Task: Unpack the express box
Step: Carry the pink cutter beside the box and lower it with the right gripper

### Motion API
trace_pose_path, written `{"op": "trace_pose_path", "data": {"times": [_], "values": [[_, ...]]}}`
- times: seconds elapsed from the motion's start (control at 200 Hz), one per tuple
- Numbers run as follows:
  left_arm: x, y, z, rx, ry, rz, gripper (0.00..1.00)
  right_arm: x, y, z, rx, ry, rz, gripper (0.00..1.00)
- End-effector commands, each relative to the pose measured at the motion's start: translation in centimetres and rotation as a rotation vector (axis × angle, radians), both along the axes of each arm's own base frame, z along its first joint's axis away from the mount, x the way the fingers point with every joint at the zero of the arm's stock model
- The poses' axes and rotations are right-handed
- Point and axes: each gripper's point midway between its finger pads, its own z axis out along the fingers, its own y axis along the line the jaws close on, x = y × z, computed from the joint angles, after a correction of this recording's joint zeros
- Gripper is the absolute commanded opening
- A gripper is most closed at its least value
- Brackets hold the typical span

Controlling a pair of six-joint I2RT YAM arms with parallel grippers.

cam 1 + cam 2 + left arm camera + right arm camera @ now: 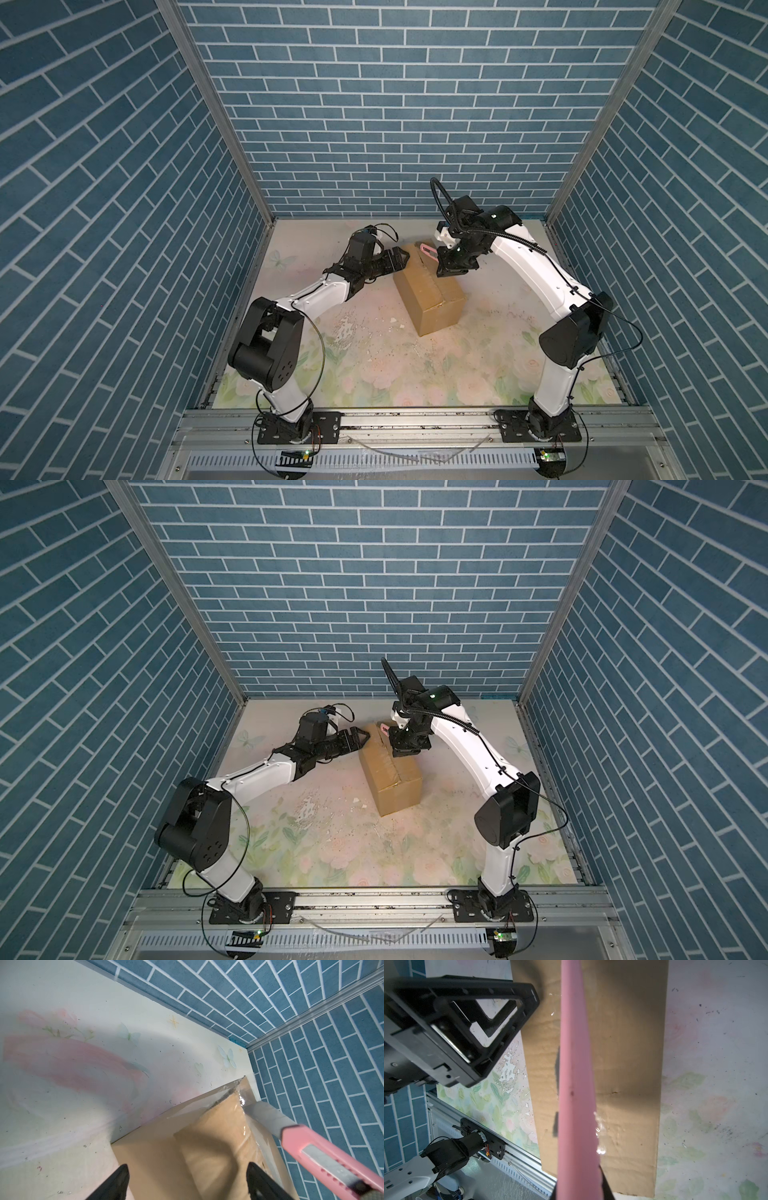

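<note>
Right fingers (605, 1186), closed on the handle of a pink utility knife (577, 1084). Its extended blade (268, 1113) meets the clear tape (207, 1101) at the far end of the express box (432, 299). Left fingers (118, 1180), spread wide and holding nothing, at the far left top corner of the same box; contact with the cardboard cannot be told. The box, a brown oblong carton with its top flaps closed, stands near the middle of the floral-printed bench (353, 365), lying at an angle with its long axis running from far left to near right in both top views. The two arms reach in from opposite sides. Blue brick-pattern walls (395, 104) enclose the bench on three sides.
</note>
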Motion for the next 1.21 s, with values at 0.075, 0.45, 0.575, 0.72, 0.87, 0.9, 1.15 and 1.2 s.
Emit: {"op": "trace_pose_path", "data": {"times": [0.075,0.45,0.575,0.72,0.87,0.9,1.15,1.2], "values": [[0.9,-0.1,0.4,-0.02,-0.02,0.002,0.88,-0.9,-0.8,-0.1,-0.058,0.008,0.053,0.0],[0.7,-0.3,2.2,-0.039,-0.04,-0.008,0.88,-0.2,-2.0,5.5,0.069,-0.191,-0.029,0.0],[0.4,-0.1,3.0,-0.036,-0.047,-0.011,0.88,0.9,-4.8,7.7,0.098,-0.308,-0.14,0.0],[-0.5,0.3,3.5,-0.02,-0.048,-0.016,0.88,2.6,-9.6,5.6,0.0,-0.382,-0.262,0.0],[-1.6,1.3,3.5,0.013,-0.049,-0.001,0.88,4.4,-12.4,1.5,0.045,-0.444,-0.35,0.0],[-1.8,1.5,3.5,0.018,-0.052,0.001,0.88,4.6,-12.4,0.8,0.084,-0.459,-0.358,0.0],[-2.7,2.3,3.6,0.03,-0.055,0.012,0.88,6.0,-11.0,-2.4,0.542,-0.372,-0.425,0.0],[-2.9,2.3,3.7,0.035,-0.056,0.01,0.88,6.1,-11.1,-3.2,0.554,-0.352,-0.438,0.0]]}}
